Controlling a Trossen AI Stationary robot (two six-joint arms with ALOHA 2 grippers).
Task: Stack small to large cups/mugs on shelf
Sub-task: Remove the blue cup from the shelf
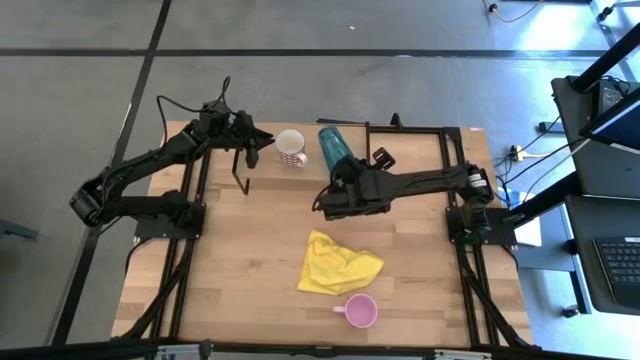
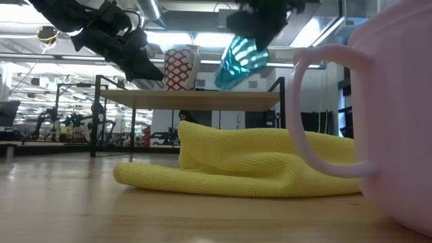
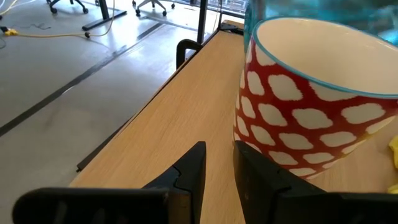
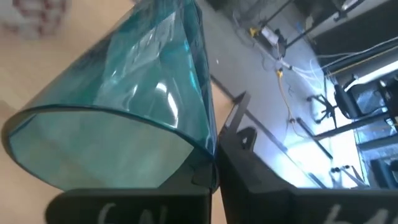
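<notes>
The white mug with a red pattern stands upright on the light-wood shelf, and also shows in the low view. My left gripper is part open and level just to the left of the mug, near its base. My right gripper is shut on the teal tumbler, which is tilted above the shelf to the right of the white mug. The pink mug stands on the table near the front edge. My left gripper: one finger is right beside the white mug's lower wall; I cannot tell whether it touches. My right gripper holds the tumbler by the wall at its open rim, one finger inside and one outside. The fingers come from the table's right side. The tumbler is tilted, its closed end low over the shelf.
A crumpled yellow cloth lies on the table between the shelf and the pink mug. The shelf's thin black legs stand at both its ends. Black frame rails run along both table sides.
</notes>
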